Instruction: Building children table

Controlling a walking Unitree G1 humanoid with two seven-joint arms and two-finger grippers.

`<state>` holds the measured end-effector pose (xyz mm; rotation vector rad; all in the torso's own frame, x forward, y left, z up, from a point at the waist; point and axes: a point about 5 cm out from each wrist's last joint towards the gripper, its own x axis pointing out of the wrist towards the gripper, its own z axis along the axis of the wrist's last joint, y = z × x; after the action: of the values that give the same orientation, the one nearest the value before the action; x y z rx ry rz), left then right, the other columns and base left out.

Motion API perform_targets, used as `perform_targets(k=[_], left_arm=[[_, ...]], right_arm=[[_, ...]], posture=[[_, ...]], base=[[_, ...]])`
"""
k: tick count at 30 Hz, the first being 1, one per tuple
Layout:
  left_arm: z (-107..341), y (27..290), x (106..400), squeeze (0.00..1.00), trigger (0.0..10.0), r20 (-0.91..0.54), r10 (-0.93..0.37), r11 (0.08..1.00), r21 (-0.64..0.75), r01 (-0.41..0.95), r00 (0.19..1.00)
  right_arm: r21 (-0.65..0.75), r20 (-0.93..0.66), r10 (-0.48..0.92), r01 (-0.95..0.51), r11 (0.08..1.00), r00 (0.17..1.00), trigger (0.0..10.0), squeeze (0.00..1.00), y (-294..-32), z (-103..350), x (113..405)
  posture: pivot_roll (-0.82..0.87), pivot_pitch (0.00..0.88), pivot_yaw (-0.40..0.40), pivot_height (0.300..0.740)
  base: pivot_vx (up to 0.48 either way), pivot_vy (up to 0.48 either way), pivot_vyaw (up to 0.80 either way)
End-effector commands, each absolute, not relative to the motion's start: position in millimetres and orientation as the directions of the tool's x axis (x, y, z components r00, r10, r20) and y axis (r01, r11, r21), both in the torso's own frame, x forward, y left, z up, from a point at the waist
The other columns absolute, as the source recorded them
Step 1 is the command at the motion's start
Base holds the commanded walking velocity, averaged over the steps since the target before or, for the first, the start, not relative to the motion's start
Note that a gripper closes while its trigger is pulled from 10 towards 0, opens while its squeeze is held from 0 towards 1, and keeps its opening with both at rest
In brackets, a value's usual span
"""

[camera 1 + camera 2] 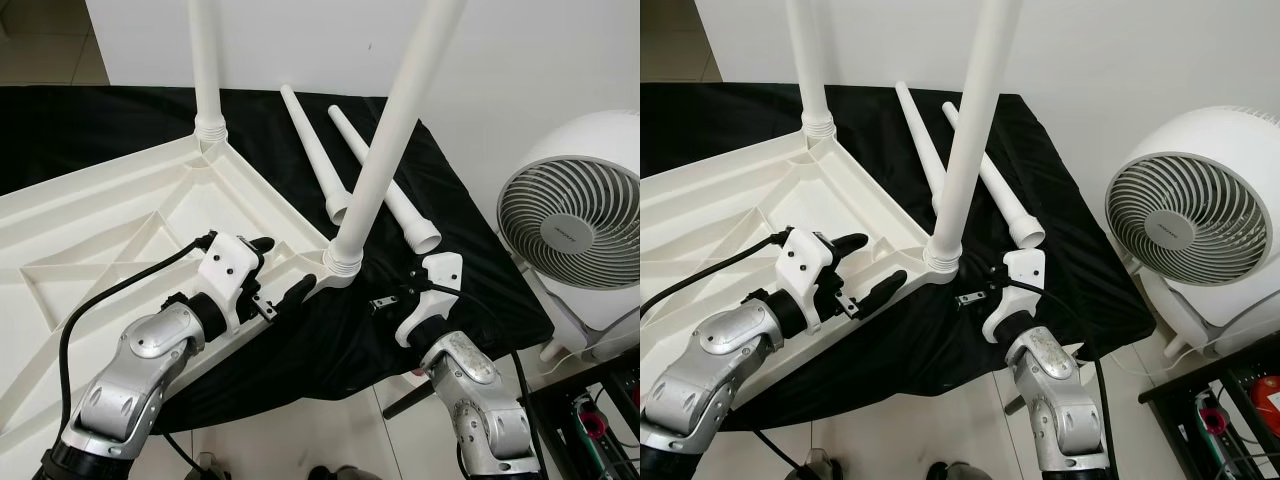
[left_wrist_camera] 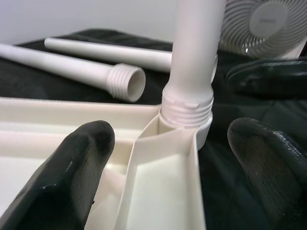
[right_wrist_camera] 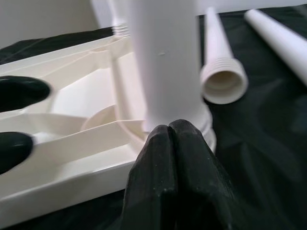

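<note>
The white children's table top (image 1: 100, 215) lies upside down on a black cloth (image 1: 455, 190). One white leg (image 1: 390, 140) stands screwed into its near corner, and another leg (image 1: 207, 60) stands in the far corner. Two loose legs (image 1: 312, 150) (image 1: 385, 180) lie on the cloth behind. My left gripper (image 1: 282, 268) is open over the table's edge, its fingers (image 2: 72, 172) spread just short of the near leg's threaded base (image 2: 187, 108). My right gripper (image 3: 172, 158) is shut with nothing in it, its tips close to that same leg base from the other side.
A white floor fan (image 1: 575, 215) stands to the right, past the cloth's edge. A dark rack with small items (image 1: 600, 420) sits at the lower right. A white wall (image 1: 500, 50) runs behind, and pale floor (image 1: 300, 440) lies below the cloth's front edge.
</note>
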<state>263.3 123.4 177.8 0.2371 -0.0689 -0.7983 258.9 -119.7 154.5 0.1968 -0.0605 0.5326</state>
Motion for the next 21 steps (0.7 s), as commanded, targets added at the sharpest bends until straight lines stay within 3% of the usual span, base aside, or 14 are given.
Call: perform_targets(k=[1, 11, 12, 13, 14, 19, 20, 21], left_arm=[[172.0, 125.5, 265.0, 1.0, 10.0, -0.073, -0.706, 0.673, 0.242, 0.699, 0.705], [167.7, 133.1, 272.1, 1.0, 10.0, -0.159, -0.666, 0.67, 0.303, 0.678, 0.729], [167.9, 134.1, 272.9, 0.0, 10.0, -0.163, -0.659, 0.674, 0.306, 0.673, 0.734], [168.0, 134.7, 273.4, 0.0, 10.0, -0.165, -0.654, 0.678, 0.305, 0.669, 0.738], [169.6, 134.8, 271.6, 0.0, 0.0, -0.156, -0.666, 0.674, 0.293, 0.678, 0.73], [170.8, 133.9, 268.2, 0.0, 0.0, -0.155, -0.679, 0.668, 0.276, 0.691, 0.718], [168.7, 133.5, 267.8, 0.0, 7.6, -0.19, -0.673, 0.656, 0.295, 0.695, 0.715], [167.6, 133.3, 267.4, 0.0, 10.0, -0.211, -0.672, 0.645, 0.304, 0.701, 0.71]], right_arm=[[0.18, 0.109, 0.535, -0.546, 0.818, 0.838, 10.0, 0.0, -122.5, 156.5, 257.4], [0.139, 0.095, 0.697, -0.702, 0.698, 0.711, 10.0, 0.0, -134.6, 166.2, 268.2], [0.134, 0.088, 0.704, -0.709, 0.693, 0.705, 10.0, 0.0, -137.0, 166.8, 270.7], [0.136, 0.084, 0.71, -0.714, 0.687, 0.699, 10.0, 0.0, -138.6, 167.2, 272.1], [0.137, 0.082, 0.715, -0.719, 0.682, 0.694, 10.0, 0.0, -141.8, 168.3, 274.6], [0.14, 0.081, 0.73, -0.733, 0.665, 0.678, 10.0, 0.0, -148.8, 171.3, 278.1], [0.144, 0.077, 0.762, -0.763, 0.63, 0.643, 10.0, 0.0, -156.3, 174.0, 280.4], [0.143, 0.072, 0.774, -0.775, 0.616, 0.629, 10.0, 0.0, -159.4, 174.9, 281.4]], posture=[[0.11, 0.124, -0.118, 0.74], [0.12, 0.13, -0.106, 0.74], [0.12, 0.133, -0.106, 0.74], [0.12, 0.133, -0.106, 0.74], [0.12, 0.137, -0.105, 0.74], [0.12, 0.139, -0.105, 0.74], [0.13, 0.145, -0.102, 0.74], [0.13, 0.145, -0.102, 0.74]], base=[[0.0, 0.0, 0.0], [0.0, 0.0, 0.0], [0.0, 0.0, 0.0], [0.0, 0.0, 0.0], [0.0, 0.0, 0.0], [0.0, 0.0, 0.0], [0.0, 0.0, 0.0], [0.0, 0.0, 0.0]])
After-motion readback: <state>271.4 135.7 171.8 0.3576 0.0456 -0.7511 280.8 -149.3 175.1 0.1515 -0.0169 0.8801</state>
